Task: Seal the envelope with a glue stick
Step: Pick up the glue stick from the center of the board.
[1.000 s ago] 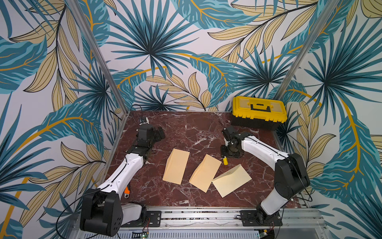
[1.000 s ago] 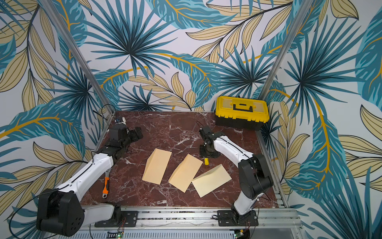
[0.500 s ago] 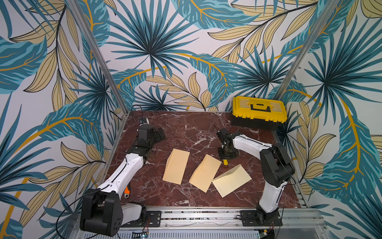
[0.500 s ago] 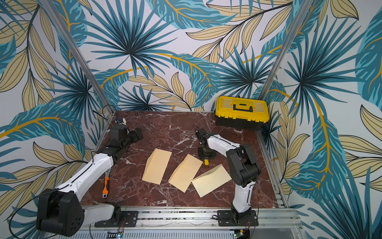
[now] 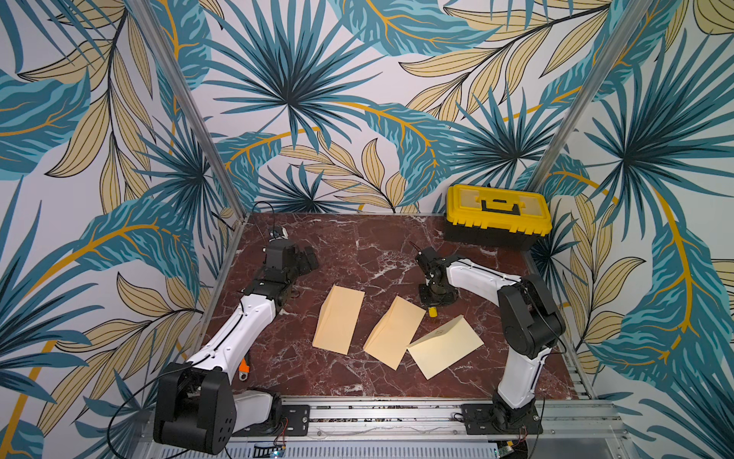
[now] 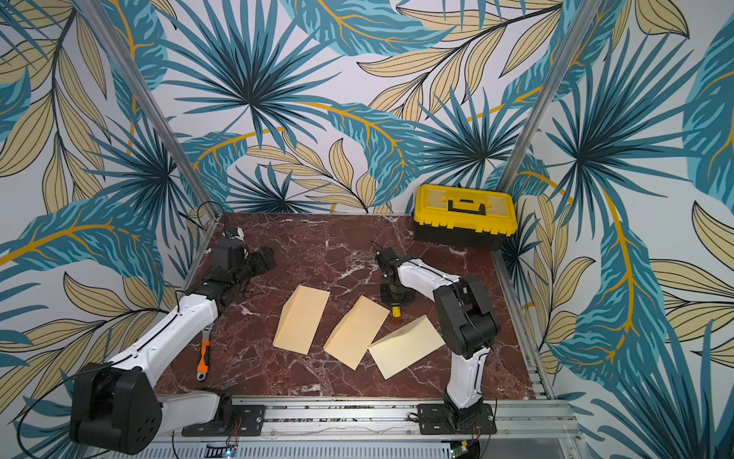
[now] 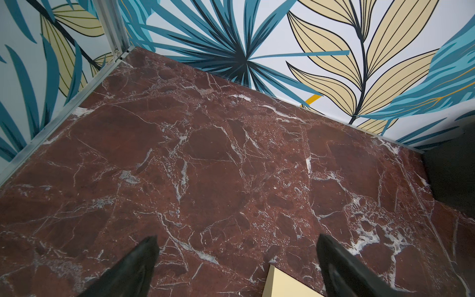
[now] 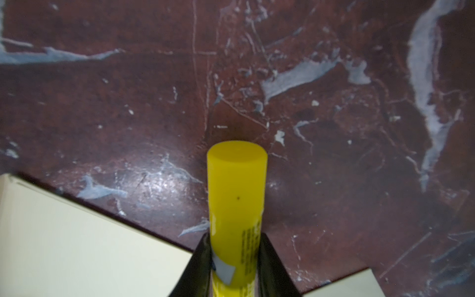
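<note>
Glue stick [image 6: 396, 311] at right gripper [image 6: 394, 303]

The right end effector [image 5: 435, 304] hides most of the glue stick [image 5: 432, 312] from above. In a top view the left arm [image 5: 238, 334] hides most of the wrench [image 5: 243, 365].

leaf-patterned walls [image 5: 357, 99] enclose a red-brown, white-veined marble tabletop [image 5: 357, 246].

Robot test cell in lab. Booth walls [image 5: 286, 99] papered in tropical leaf print, bare metal posts [image 5: 188, 107] at back corners. Tabletop [image 5: 357, 246] in red-brown marble pattern. Two white-and-black robot arms, left arm [image 5: 238, 334] and right arm [image 5: 476, 278], bolted on black plates to slotted metal rail [image 5: 397, 413] along front edge. Yellow toolbox [image 5: 498, 216] in back right corner. Orange-handled wrench [image 6: 203, 353] beside left arm. Three tan envelopes [image 5: 339, 320] spread flat mid-table.
</note>
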Robot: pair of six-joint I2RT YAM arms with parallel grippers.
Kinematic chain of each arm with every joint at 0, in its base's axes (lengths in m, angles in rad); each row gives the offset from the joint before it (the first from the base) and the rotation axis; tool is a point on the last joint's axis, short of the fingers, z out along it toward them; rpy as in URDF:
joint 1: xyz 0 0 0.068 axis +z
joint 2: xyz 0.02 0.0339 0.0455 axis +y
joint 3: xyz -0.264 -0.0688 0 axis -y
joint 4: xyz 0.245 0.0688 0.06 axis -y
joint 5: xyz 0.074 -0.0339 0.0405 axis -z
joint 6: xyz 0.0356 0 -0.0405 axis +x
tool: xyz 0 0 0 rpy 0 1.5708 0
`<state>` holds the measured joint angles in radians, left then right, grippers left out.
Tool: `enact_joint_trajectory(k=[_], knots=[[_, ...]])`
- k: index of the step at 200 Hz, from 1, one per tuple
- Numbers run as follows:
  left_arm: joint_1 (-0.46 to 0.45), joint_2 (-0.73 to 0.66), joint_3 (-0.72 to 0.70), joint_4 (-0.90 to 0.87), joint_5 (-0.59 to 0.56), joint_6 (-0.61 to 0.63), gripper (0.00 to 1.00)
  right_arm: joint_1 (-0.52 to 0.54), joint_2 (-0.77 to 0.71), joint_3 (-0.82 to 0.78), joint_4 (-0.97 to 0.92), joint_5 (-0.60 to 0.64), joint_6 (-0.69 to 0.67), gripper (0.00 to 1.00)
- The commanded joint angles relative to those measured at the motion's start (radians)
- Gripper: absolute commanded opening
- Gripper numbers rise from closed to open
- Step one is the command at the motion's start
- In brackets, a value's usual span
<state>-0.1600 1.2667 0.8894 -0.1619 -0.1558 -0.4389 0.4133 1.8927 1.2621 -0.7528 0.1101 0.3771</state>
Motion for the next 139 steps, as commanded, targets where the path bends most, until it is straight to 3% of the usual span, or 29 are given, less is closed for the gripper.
enact_joint_trajectory(k=[1, 55, 98, 139], knots=[[-0.003, -0.024, 0.04, -0.013, 0.017, -0.007, 1.0, 0.004, 0.008, -0.024, 0.003, 0.017, -0.009, 0.31], [-0.002, -0.032, 0.049, -0.019, 0.033, -0.009, 1.0, 0.005, 0.022, -0.029, 0.009, 0.025, -0.01, 0.33], [-0.001, -0.046, 0.059, -0.016, 0.057, -0.011, 1.0, 0.005, -0.03, -0.024, 0.0, 0.037, -0.015, 0.26], [-0.006, -0.023, 0.138, -0.01, 0.243, 0.011, 1.0, 0.005, -0.201, -0.007, 0.053, -0.068, -0.029, 0.23]])
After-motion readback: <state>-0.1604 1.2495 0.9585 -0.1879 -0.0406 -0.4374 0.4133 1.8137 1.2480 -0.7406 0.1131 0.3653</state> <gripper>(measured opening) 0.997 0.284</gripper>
